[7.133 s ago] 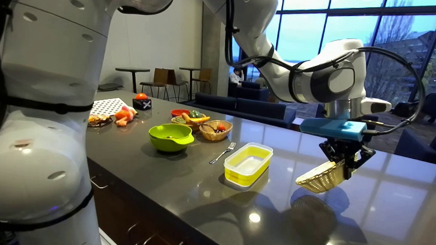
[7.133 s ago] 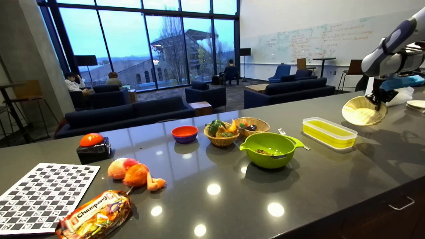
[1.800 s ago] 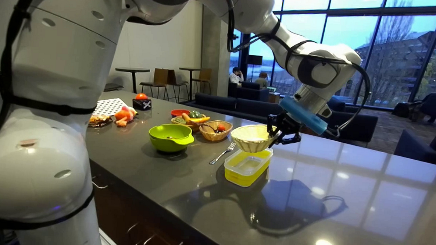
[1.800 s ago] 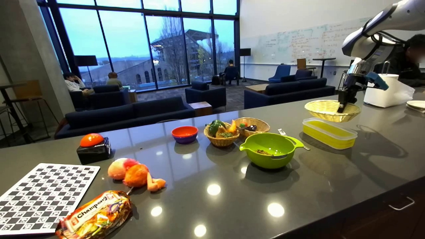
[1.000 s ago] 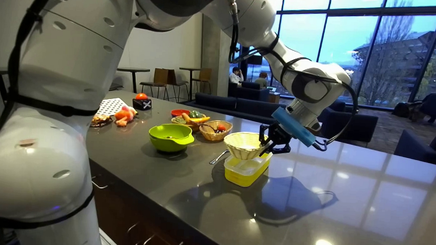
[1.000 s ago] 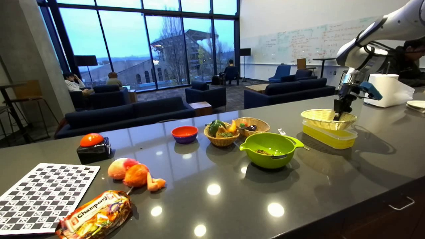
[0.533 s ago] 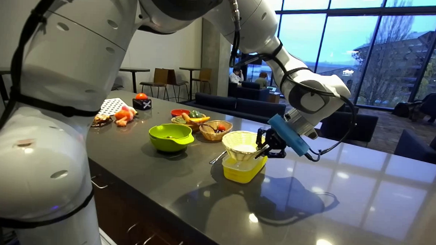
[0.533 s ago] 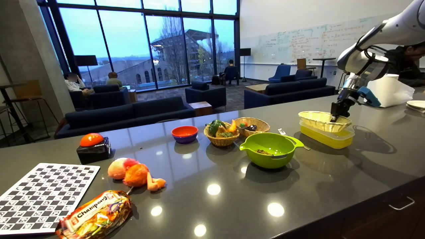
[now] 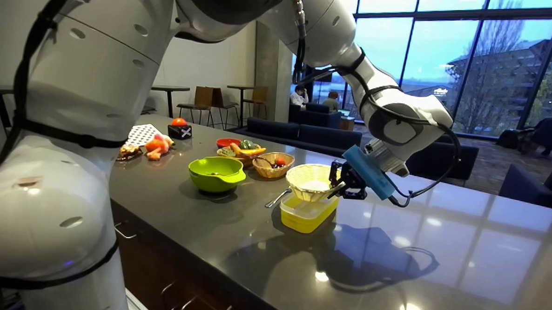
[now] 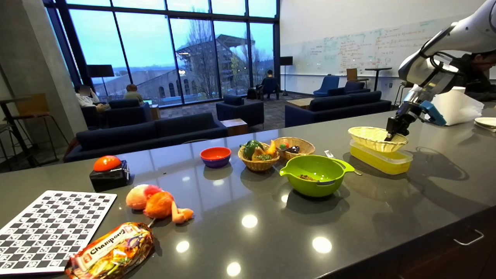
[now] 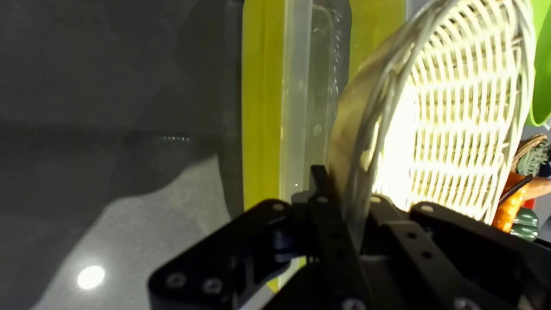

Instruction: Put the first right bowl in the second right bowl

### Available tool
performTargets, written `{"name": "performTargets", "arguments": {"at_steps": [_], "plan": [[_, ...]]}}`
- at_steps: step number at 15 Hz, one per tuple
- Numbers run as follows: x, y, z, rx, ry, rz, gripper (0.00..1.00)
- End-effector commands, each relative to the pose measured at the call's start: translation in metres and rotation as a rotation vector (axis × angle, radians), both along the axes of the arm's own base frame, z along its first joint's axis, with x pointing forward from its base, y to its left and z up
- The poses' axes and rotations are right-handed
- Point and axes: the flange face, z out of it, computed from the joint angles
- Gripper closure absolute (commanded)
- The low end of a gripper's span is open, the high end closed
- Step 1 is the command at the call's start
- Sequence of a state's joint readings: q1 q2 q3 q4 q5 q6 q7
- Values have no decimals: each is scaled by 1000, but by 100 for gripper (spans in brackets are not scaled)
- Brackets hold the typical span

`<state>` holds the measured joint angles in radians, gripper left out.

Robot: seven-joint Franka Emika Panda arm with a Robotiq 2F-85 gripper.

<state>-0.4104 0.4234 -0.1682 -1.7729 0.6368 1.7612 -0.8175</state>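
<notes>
Pincer [image 11: 351,202], nearly closed, grips pale basket [image 11: 456,120] by rim.

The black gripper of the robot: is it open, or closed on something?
Shut on the pale wicker basket: in the wrist view, the gripper pinches the basket's rim between its fingers.

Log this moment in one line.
end effector: gripping basket by rim | basket: over yellow tub, contact unclear | yellow tub: on counter | release: not yet done
</notes>
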Motion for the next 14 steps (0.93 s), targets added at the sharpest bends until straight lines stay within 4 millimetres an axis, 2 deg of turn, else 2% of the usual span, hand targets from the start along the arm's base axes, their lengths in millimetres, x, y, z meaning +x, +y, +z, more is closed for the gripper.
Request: {"name": "performTargets", "arguments": {"at_steps": [1,6,14], "plan": [[-12,-6,14,7,-44,-38,98],[-19,-15,10,17,-35,-64,98],[-28,-15,-1,20,-12,-83,98]]}}
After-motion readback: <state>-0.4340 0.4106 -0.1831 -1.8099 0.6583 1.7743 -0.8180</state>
